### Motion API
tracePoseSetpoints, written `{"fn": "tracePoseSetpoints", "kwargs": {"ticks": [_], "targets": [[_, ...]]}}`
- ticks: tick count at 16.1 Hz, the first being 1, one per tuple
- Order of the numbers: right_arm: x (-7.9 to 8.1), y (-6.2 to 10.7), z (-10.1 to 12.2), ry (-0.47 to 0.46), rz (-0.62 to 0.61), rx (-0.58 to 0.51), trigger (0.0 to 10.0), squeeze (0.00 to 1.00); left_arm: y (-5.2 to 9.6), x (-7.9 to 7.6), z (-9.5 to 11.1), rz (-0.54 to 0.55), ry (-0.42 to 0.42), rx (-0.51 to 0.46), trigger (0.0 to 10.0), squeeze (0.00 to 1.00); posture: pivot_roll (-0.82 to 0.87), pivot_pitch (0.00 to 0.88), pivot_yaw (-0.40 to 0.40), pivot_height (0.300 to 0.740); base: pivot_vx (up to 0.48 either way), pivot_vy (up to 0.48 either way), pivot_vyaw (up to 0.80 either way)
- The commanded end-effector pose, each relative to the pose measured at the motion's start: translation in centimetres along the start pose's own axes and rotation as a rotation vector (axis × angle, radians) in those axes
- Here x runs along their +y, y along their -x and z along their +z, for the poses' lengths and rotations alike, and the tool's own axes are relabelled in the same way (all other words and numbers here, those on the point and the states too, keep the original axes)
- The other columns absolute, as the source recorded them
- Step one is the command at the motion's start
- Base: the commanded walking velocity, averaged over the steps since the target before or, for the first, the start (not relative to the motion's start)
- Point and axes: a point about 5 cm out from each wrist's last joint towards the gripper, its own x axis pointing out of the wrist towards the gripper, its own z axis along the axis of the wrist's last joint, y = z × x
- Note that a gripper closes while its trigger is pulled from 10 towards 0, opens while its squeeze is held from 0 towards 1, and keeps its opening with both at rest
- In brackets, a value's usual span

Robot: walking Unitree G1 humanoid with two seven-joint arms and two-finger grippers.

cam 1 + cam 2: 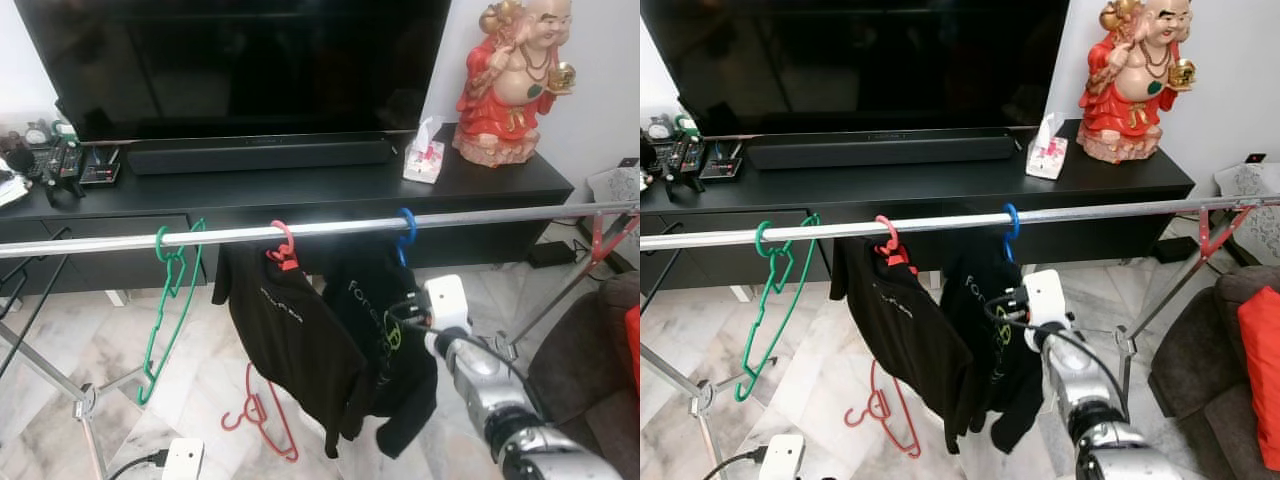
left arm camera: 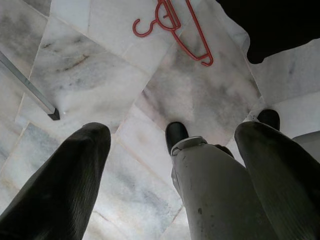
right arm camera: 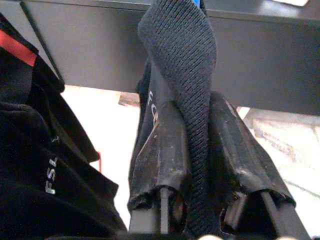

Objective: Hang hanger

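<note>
Living room, black TV counter (image 1: 300, 190) behind: right gripper (image 3: 192, 150), fingers pinching dark T-shirt (image 1: 385, 340), directly below blue plastic hanger (image 1: 405, 232) hooked over horizontal steel rail (image 1: 300, 230).

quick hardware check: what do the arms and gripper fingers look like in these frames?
The right arm is silver, jointed metal, ending in a white boxy wrist block with black cables looping from it. The right gripper has two long black fingers with a worn, scuffed coating. The left gripper has the same long black fingers, matte and finely ribbed.
</note>
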Motion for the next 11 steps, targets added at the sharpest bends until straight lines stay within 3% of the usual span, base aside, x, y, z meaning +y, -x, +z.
{"fn": "tracePoseSetpoints", "kwargs": {"ticks": [1, 6, 7, 11], "targets": [[-0.6, 0.0, 1.4, -0.015, -0.041, -0.094, 10.0, 0.0, 0.1, 0.0, -0.5, -0.004, -0.017, 0.023, 10.0, 0.0, -0.09, 0.0, -0.027, 0.74, 0.0, 0.0, 0.0], [-0.6, 0.5, 1.3, -0.042, -0.089, -0.162, 10.0, 0.0, 0.1, -0.1, -0.6, -0.009, -0.028, 0.029, 10.0, 0.0, -0.09, 0.0, -0.025, 0.74, 0.0, 0.0, 0.0], [-0.7, 0.7, 2.0, -0.056, -0.101, -0.218, 10.0, 0.0, 0.1, -0.1, -0.6, -0.01, -0.029, 0.026, 10.0, 0.0, -0.09, 0.0, -0.025, 0.74, 0.0, 0.0, 0.0], [-0.6, 1.4, 0.8, -0.034, -0.105, -0.202, 10.0, 0.0, 0.1, -0.1, -0.6, -0.008, -0.034, 0.028, 10.0, 0.0, -0.09, 0.0, -0.027, 0.74, 0.0, 0.0, 0.0]]}}
